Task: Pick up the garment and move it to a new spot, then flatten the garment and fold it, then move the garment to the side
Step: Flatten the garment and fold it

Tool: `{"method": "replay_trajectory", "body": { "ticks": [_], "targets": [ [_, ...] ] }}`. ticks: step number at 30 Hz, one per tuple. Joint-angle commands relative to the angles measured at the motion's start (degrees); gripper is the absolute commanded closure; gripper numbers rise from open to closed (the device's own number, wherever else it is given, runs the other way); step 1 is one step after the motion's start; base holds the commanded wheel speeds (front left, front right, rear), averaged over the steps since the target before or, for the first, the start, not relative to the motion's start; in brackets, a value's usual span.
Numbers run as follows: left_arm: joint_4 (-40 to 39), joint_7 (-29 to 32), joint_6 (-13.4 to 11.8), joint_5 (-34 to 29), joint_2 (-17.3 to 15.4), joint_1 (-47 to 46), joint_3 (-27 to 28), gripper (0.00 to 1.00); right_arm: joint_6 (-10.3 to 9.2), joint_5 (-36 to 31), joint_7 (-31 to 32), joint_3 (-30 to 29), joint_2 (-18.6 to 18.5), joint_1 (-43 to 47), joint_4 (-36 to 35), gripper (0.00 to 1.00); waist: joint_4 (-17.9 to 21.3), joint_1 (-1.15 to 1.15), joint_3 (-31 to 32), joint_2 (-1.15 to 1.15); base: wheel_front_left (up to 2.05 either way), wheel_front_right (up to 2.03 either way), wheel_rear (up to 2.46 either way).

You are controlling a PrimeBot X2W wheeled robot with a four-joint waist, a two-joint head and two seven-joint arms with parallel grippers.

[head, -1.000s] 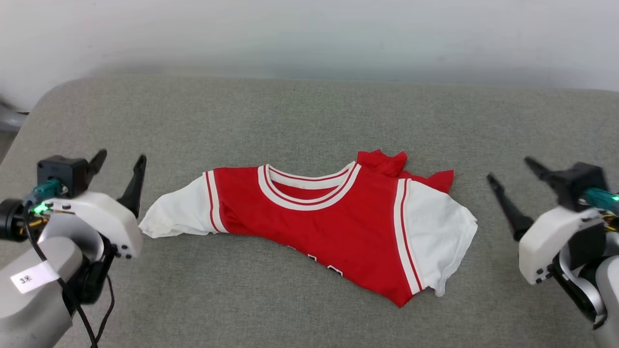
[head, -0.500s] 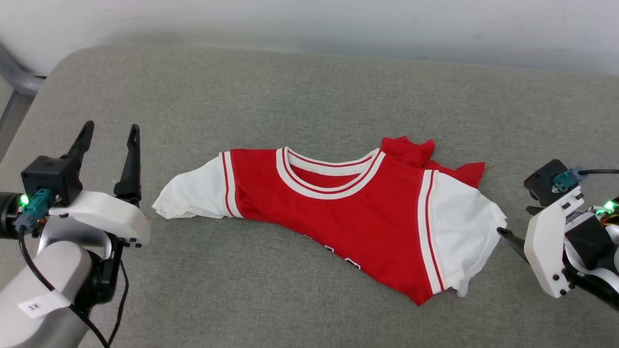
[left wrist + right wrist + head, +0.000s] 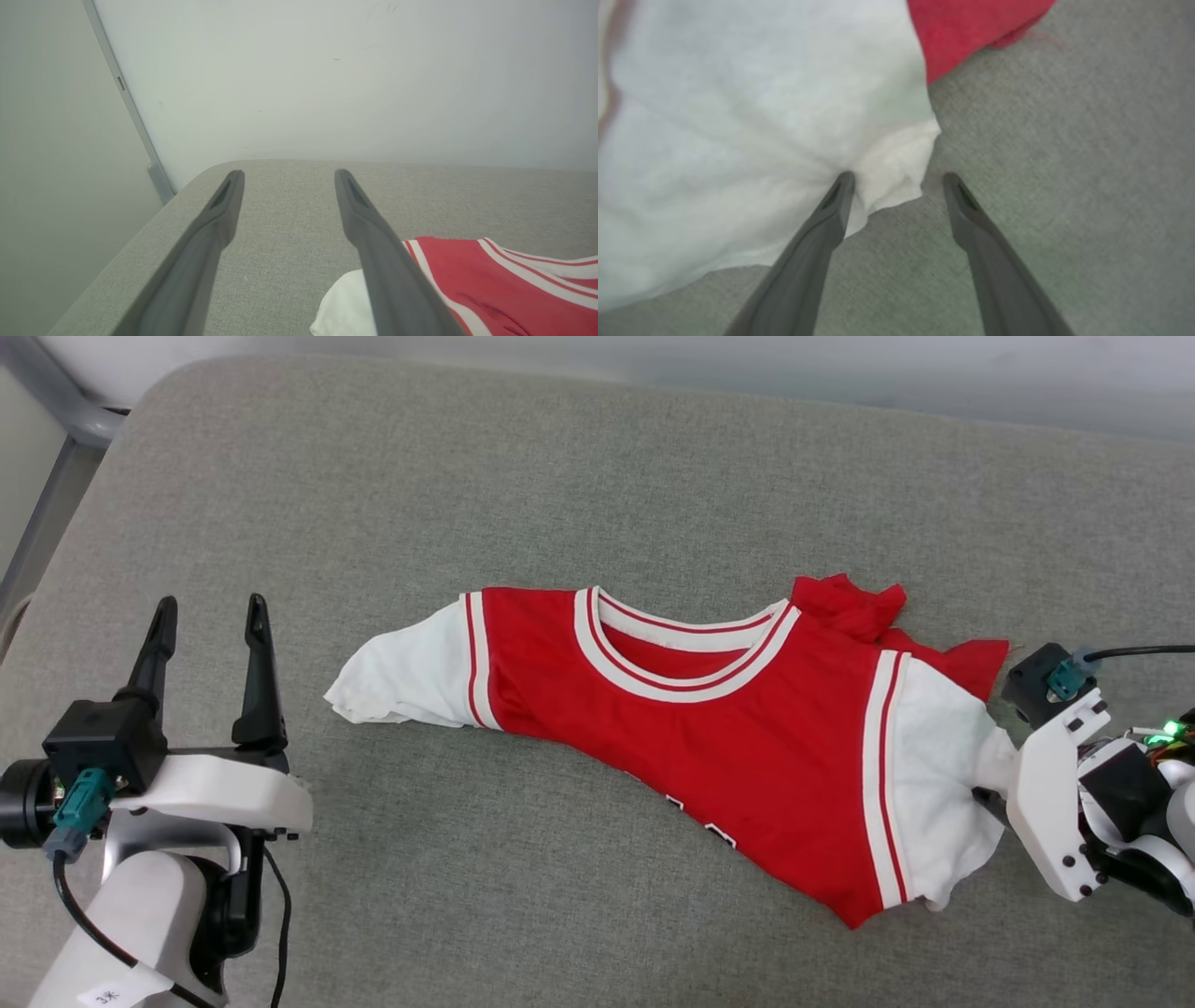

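From here the garment (image 3: 747,737) reads as soft, matt knit cloth with ribbed trim, and the cushion (image 3: 560,476) as coarse grey woven fabric. On the left gripper (image 3: 210,607), the fingers (image 3: 257,681) look like smooth matt dark plastic and the shell (image 3: 215,789) like glossy white plastic.

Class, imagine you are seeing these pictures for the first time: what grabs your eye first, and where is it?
The red-and-white shirt, lying crumpled in the middle of the grey cushion, stands out first. Next comes the right gripper, open at the shirt's right edge with a corner of white cloth between its fingers. The left gripper stands open, clear of the shirt's left side.
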State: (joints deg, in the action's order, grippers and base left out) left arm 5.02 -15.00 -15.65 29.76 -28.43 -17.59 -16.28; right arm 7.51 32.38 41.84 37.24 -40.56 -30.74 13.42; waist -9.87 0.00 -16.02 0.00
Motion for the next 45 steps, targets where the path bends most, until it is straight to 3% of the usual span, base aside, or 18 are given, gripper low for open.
{"method": "replay_trajectory", "body": {
  "ticks": [1,8,10,11,20,30,37,45],
  "targets": [
    [0.22,-0.25,1.02,-1.27,1.2,0.97,1.42,0.0,-0.04,0.34,0.09,2.01,0.5,0.45,2.31,0.0,-0.39,0.0,-0.58,0.0,0.0,0.0,0.0],
    [1.52,-0.21,4.76,-5.95,5.18,1.69,6.47,0.0,0.06,3.07,-0.84,9.23,2.14,2.84,9.08,0.0,-0.31,0.0,-1.17,0.0,0.0,0.0,0.0],
    [2.15,-0.21,5.85,-6.93,5.83,1.94,7.45,0.0,0.14,4.24,-2.0,10.49,2.63,2.73,10.12,0.84,0.09,0.0,-1.09,0.0,0.0,0.0,0.0],
    [2.29,-0.21,6.15,-7.48,6.09,1.88,8.11,0.0,0.13,4.94,-2.62,10.83,3.01,2.45,10.54,1.0,0.36,0.0,-0.98,0.0,0.0,0.0,0.0],
    [5.25,-0.22,9.32,-10.65,6.99,2.43,11.09,0.0,-0.08,6.19,-16.47,7.26,1.13,-1.35,9.83,1.0,2.79,0.0,2.22,0.0,0.0,0.0,0.0],
    [10.04,2.61,13.69,-10.08,3.64,-0.98,10.21,0.0,-0.07,5.04,-24.98,0.34,-0.69,3.51,4.13,1.0,6.02,0.0,5.93,0.0,0.0,0.0,0.0],
    [11.03,12.95,18.95,-8.12,0.1,-5.55,7.65,0.0,-0.07,2.22,-25.55,-6.96,-0.99,8.38,-0.11,1.0,7.31,0.0,6.69,0.0,0.0,0.0,0.0],
    [12.12,33.11,22.75,-0.59,-4.03,-11.42,1.72,0.0,-0.07,-0.72,-23.92,-15.5,0.85,13.36,-3.57,1.0,8.31,0.0,6.07,0.0,0.0,0.0,0.0]
  ]
}}
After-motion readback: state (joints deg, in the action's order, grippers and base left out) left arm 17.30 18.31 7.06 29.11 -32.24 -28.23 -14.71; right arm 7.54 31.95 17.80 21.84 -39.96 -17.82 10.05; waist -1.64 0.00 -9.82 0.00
